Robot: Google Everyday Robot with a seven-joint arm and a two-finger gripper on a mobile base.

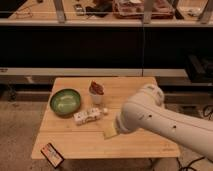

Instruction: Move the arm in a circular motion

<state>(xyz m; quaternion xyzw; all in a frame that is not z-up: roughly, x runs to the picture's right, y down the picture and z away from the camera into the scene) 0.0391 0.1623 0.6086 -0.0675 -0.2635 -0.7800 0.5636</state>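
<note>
The arm (160, 120) is a thick cream-white tube with small dark screw dots. It reaches in from the lower right across the right half of the wooden table (75, 142). Its pale yellowish flat tip, the gripper (110, 133), hangs over the table's front middle, just right of a white packet (88, 116).
A green bowl (65, 101) sits at the table's left. A white cup holding a dark red packet (96, 92) stands at the middle back. A small white and black packet (52, 154) lies at the front left corner. Dark shelving runs behind the table.
</note>
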